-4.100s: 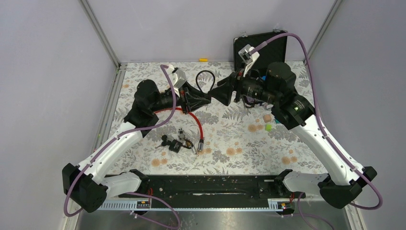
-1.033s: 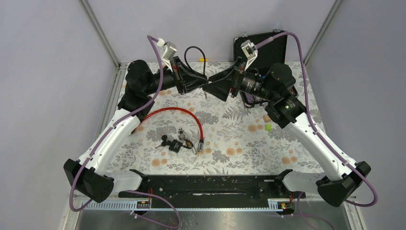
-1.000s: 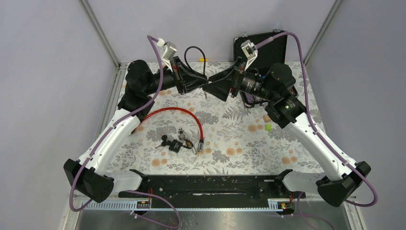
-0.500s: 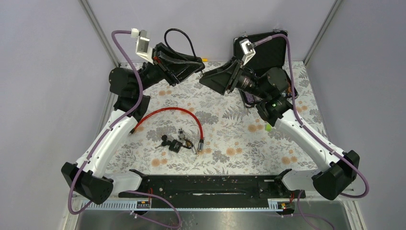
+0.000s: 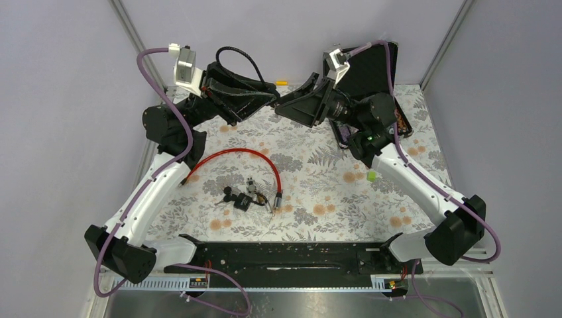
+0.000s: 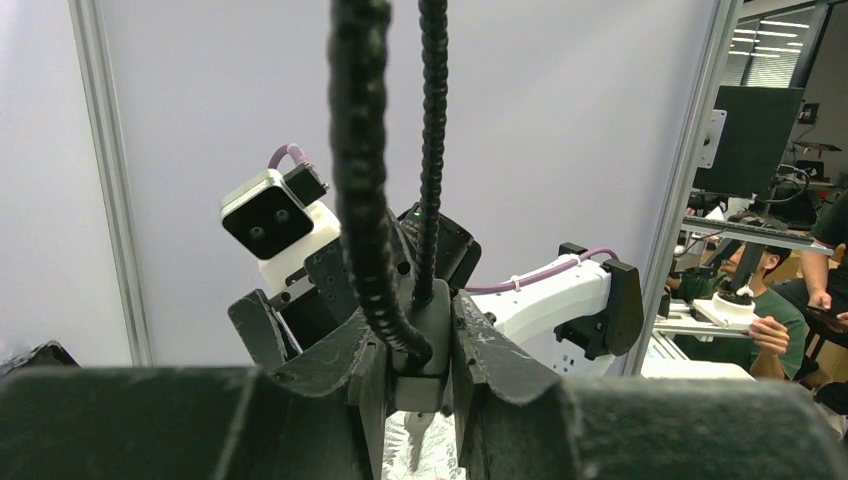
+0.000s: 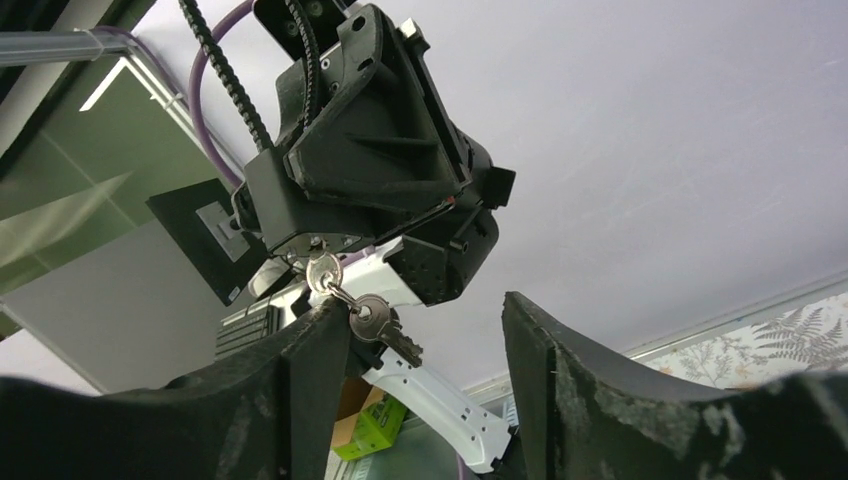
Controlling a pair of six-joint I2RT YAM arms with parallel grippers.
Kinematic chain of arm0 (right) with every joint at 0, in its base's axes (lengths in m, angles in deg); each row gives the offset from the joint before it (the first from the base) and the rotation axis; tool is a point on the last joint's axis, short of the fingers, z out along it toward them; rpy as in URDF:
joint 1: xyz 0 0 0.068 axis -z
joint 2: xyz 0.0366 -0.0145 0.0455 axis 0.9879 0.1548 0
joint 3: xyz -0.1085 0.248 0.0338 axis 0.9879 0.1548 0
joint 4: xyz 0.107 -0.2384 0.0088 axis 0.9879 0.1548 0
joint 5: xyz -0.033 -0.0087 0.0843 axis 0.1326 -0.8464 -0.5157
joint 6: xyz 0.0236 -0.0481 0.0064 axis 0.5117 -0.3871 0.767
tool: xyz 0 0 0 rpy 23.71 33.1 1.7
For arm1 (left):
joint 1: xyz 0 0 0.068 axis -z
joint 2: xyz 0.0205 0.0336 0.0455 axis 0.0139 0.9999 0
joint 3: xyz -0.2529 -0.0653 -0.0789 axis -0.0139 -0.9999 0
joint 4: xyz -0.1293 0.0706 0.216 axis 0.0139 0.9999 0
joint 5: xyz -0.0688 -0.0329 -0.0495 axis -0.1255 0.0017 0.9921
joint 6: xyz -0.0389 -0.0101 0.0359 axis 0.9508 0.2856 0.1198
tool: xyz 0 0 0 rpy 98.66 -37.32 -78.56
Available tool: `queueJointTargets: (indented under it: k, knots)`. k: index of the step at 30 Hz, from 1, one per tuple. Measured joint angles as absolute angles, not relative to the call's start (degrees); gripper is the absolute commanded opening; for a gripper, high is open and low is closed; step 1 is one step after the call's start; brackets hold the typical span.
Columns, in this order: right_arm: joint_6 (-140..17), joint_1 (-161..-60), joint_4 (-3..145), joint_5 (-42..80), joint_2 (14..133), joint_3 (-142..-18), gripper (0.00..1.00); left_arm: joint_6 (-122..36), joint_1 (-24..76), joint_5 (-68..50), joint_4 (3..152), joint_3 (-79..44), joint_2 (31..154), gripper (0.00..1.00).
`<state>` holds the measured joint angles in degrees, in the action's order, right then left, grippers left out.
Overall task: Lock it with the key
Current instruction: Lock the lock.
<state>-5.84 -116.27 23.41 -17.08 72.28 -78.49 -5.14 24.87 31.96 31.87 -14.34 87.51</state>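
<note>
Since the key (image 7: 322,272) looks to be in the black cable lock (image 7: 275,215) already, my job now is to pinch its flat head and turn it. My left gripper (image 6: 418,365) is closed tight on the lock's small body, high above the back of the table (image 5: 318,192). The cable (image 6: 365,200) loops up from it. My right gripper (image 7: 425,310) has its jaws apart, with nothing in them. The keys hang just beside one of its fingers (image 7: 310,380). I cannot tell if they touch.

To do this well, I think I should go for the key that is in the lock, not the spare key (image 7: 372,315) dangling under it. I should close on its flat sides, close to the lock, then twist slowly while my left side holds firm.

The keys are thin, shiny metal and look slippery. The cable is black, bendy and bumpy like a string of beads. The lock body is a hard, dark block. My fingers are rough black plastic.
</note>
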Motion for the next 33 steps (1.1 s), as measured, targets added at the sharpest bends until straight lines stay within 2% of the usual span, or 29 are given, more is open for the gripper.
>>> queueJointTargets:
  k: [5, 8, 11, 14, 15, 18, 22, 24, 26, 29, 33]
  knots:
    - [-4.18, -116.27, 20.42, -18.55, 72.39, -78.73, 0.74, -6.08, 25.25, 32.00, 32.51, -14.53, 87.46, 0.00]
    - [-3.33, -116.27, 18.30, -19.42, 72.41, -79.34, 0.70, -6.93, 25.53, 32.02, 33.82, -14.58, 87.46, 0.00]
    - [-2.67, -116.27, 17.51, -19.79, 72.49, -80.15, 0.54, -7.79, 25.86, 32.02, 34.52, -14.58, 87.46, 0.00]
    - [-2.10, -116.30, 17.20, -20.08, 73.08, -81.48, 0.33, -8.44, 26.10, 31.98, 35.41, -14.58, 87.40, 0.00]
    - [-1.93, -116.30, 17.07, -20.21, 73.35, -81.88, 0.30, -8.59, 26.14, 31.93, 35.76, -14.58, 87.35, 0.00]
    - [-1.60, -116.34, 16.77, -20.76, 74.05, -82.03, 0.31, -9.60, 26.30, 31.45, 37.23, -14.58, 86.83, 0.00]
    - [-1.60, -116.30, 16.42, -21.02, 74.33, -82.03, 0.48, -9.75, 26.40, 29.88, 39.94, -14.56, 86.33, 0.00]
    - [-1.60, -116.34, 16.37, -21.22, 74.35, -82.03, 0.50, -10.15, 26.51, 28.92, 41.53, -14.51, 86.09, 0.00]
    - [-1.69, -116.34, 16.20, -21.35, 74.35, -82.03, 0.46, -10.54, 26.64, 27.96, 42.80, -14.51, 86.00, 0.00]
    - [-1.88, -116.34, 16.24, -21.32, 74.55, -82.03, 0.35, -10.56, 26.86, 27.04, 44.00, -14.42, 85.95, 0.00]
    - [-1.88, -116.36, 16.22, -21.63, 75.03, -82.03, 0.32, -10.93, 27.08, 25.79, 45.42, -14.18, 85.47, 0.00]
